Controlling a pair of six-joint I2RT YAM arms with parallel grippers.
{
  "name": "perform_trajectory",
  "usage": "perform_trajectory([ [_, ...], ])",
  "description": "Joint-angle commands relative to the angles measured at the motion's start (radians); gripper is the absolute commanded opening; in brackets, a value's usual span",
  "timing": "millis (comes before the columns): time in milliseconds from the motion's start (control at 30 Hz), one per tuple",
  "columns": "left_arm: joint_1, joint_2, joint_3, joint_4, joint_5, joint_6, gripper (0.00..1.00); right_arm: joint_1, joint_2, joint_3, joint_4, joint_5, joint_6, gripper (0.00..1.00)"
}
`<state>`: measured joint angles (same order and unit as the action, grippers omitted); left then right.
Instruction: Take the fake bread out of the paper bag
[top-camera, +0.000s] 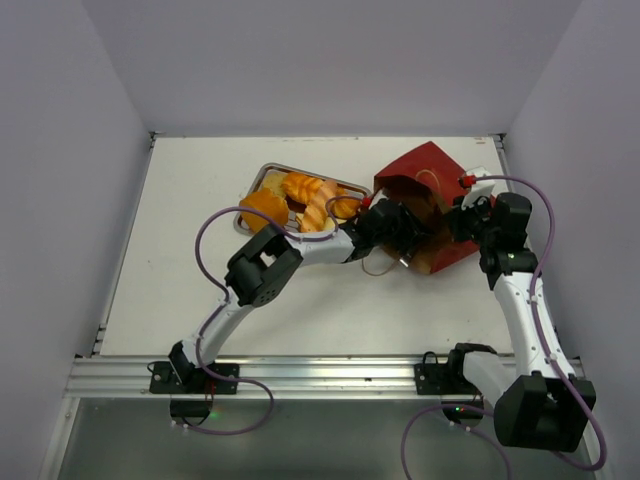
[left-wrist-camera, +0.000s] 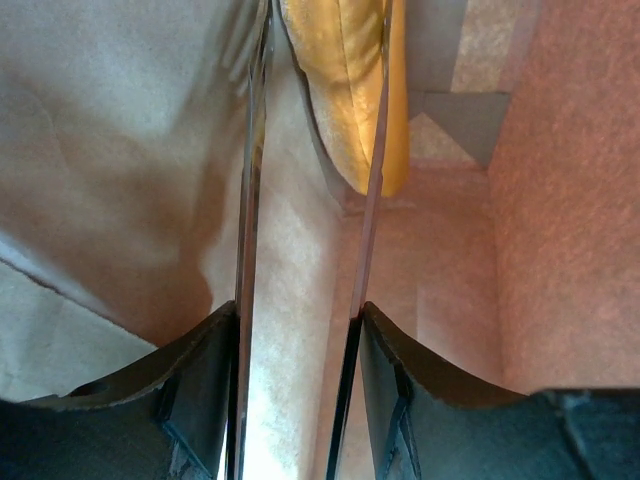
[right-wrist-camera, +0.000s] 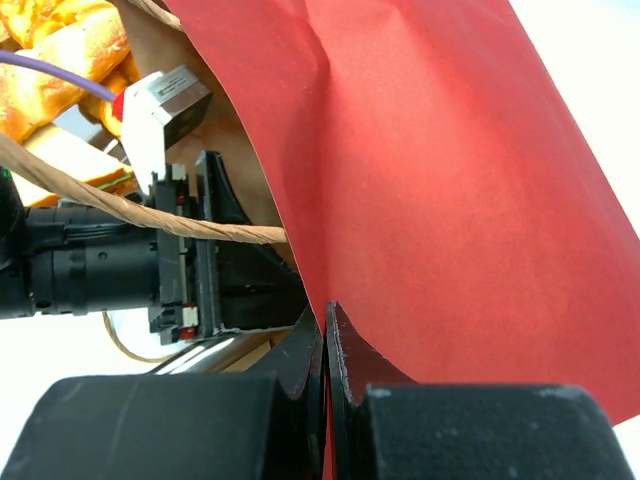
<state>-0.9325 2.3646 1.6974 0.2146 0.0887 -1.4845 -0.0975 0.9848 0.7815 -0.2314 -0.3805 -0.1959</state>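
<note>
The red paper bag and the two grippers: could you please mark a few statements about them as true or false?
1. Several glossy orange toy bread pieces lie in the shallow metal tray. True.
2. The left gripper hangs over the tray. False: it reaches inside the red paper bag, jaws apart.
3. The right gripper is shut on a wall of the bag. True.
4. The bag holds nothing. False: a golden-yellow toy bread piece lies inside, by the left fingertips.
</note>
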Motion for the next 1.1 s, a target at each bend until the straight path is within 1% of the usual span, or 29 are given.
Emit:
perform_trajectory([
  [0,0.006,0.021,0.079,-0.014,-0.017,-0.008,0.53,-0.001,0.009,0.009,0.012,-0.047,0.000,0.01],
  [133,0.006,0.044,0.108,-0.023,-0.015,-0.007,0.52,-0.001,0.015,0.010,0.009,-0.054,0.001,0.01],
  [300,0.004,0.067,0.133,-0.026,-0.010,-0.008,0.49,-0.001,0.018,0.010,0.007,-0.055,0.001,0.01],
  [433,0.004,0.081,0.139,-0.026,-0.004,-0.008,0.42,-0.001,0.018,0.009,0.006,-0.055,0.003,0.01],
  [467,0.004,0.084,0.139,-0.024,-0.003,-0.007,0.36,0.001,0.018,0.010,0.007,-0.054,0.003,0.01],
  [533,0.004,0.085,0.140,-0.021,0.000,-0.002,0.31,-0.001,0.018,0.009,0.007,-0.051,0.003,0.01],
  [567,0.004,0.087,0.140,-0.018,0.006,0.003,0.26,-0.001,0.017,0.010,0.007,-0.051,0.003,0.01],
  [667,0.004,0.084,0.136,-0.015,0.006,0.019,0.18,-0.001,0.017,0.009,0.006,-0.044,0.001,0.01],
  [800,0.006,0.045,0.096,-0.001,-0.009,0.069,0.12,-0.001,0.014,0.009,0.004,-0.037,0.000,0.01],
  [1067,0.020,-0.057,-0.094,0.039,-0.050,0.124,0.05,-0.002,0.009,0.009,0.003,-0.026,-0.002,0.01],
])
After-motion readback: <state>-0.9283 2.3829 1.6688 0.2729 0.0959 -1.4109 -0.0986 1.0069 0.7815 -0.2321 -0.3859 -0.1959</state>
